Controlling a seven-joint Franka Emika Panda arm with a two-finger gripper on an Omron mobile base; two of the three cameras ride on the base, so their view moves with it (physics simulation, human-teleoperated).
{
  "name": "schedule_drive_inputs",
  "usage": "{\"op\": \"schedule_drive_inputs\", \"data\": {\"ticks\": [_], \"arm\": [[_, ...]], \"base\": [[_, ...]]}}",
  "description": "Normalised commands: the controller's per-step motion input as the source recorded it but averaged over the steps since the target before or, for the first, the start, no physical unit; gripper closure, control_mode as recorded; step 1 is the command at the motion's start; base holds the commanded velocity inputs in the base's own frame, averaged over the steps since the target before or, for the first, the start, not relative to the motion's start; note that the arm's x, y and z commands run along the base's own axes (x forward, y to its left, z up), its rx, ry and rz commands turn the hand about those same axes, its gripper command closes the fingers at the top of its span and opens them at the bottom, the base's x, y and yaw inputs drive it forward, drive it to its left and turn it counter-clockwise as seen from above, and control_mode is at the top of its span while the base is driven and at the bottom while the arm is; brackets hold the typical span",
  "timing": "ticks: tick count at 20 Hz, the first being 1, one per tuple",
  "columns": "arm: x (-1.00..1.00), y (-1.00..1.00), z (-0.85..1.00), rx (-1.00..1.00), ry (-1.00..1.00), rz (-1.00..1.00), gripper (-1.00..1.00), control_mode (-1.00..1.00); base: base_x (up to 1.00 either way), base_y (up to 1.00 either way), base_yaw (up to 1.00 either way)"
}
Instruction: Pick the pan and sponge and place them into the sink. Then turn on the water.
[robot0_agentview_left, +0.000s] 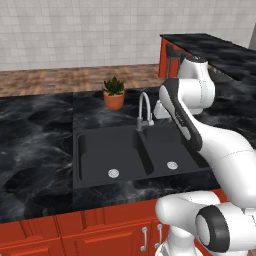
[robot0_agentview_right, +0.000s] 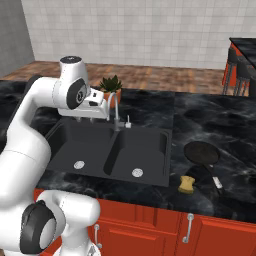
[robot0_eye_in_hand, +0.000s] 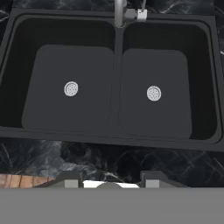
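The black pan (robot0_agentview_right: 201, 152) lies on the dark counter to the right of the sink, its handle pointing toward the front edge. Just left of that handle, near the counter's front, sits the yellow sponge (robot0_agentview_right: 187, 184). The black double-basin sink (robot0_agentview_right: 150, 137) (robot0_agentview_left: 100, 150) (robot0_eye_in_hand: 70, 65) holds nothing but its two silver drains. My gripper (robot0_agentview_right: 90, 118) (robot0_eye_in_hand: 111, 181) hovers above the sink near the faucet (robot0_agentview_right: 115, 107) (robot0_agentview_left: 145, 107), well to the left of pan and sponge. Its fingertips stand apart with nothing between them. No water is in view at the faucet.
An orange plant pot (robot0_agentview_left: 114, 100) (robot0_agentview_right: 111, 90) stands behind the sink beside the faucet. A raised dark counter with stools (robot0_agentview_right: 240, 70) is at the back right. Red cabinet fronts (robot0_agentview_right: 150, 225) run below the counter.
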Motion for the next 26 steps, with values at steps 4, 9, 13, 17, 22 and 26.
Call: {"op": "schedule_drive_inputs", "data": {"ticks": [4, 9, 13, 17, 22, 26], "arm": [[-0.08, -0.03, 0.00, 0.00, 0.00, 0.00, -1.00, -1.00], [-0.14, -0.10, 0.09, 0.00, 0.03, 0.00, -1.00, -1.00], [-0.11, -0.13, 0.21, 0.00, 0.04, -0.03, -1.00, -1.00], [-0.05, -0.18, 0.27, 0.00, 0.06, -0.04, -1.00, -1.00], [-0.04, -0.25, 0.19, 0.00, 0.08, -0.01, -1.00, -1.00], [-0.05, -0.27, 0.05, 0.00, 0.08, 0.00, -1.00, -1.00]], "base": [[0.00, 0.00, 0.00], [0.00, 0.00, 0.00], [0.00, 0.00, 0.00], [0.00, 0.00, 0.00], [0.00, 0.00, 0.00], [0.00, 0.00, 0.00]]}}
